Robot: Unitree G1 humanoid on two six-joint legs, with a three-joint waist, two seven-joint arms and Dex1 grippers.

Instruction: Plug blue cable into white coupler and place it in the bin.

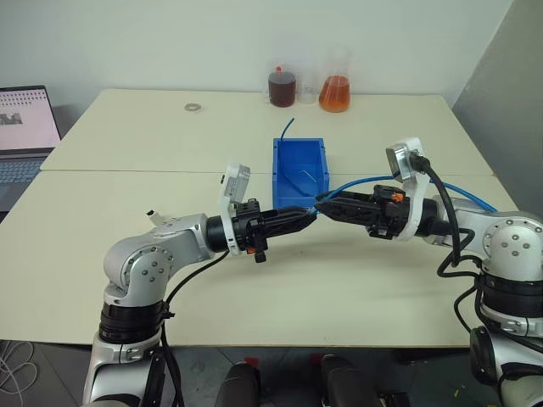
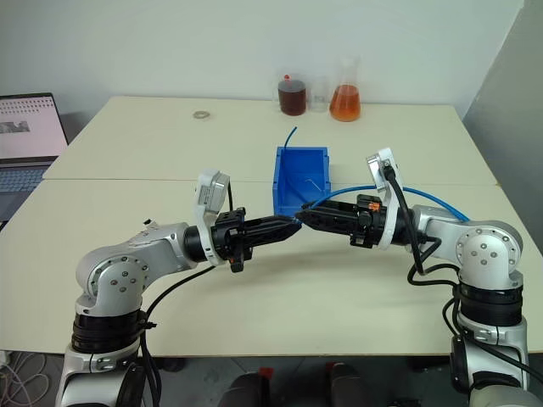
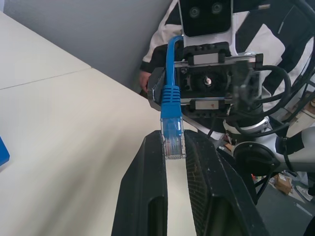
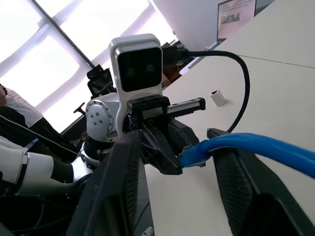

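1. Left claw is clamped on the blue cable's clear plug.
2. Right claw stands partly apart around the cable.
3. Claws partly hide the bin at mid-desk.
4. White coupler lies apart on the desk.

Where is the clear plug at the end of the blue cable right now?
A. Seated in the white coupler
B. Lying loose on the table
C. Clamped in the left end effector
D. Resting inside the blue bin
C: the left wrist view shows the blue cable ending in its clear plug, which is pinched in the shut left end effector, held in the air above the table.
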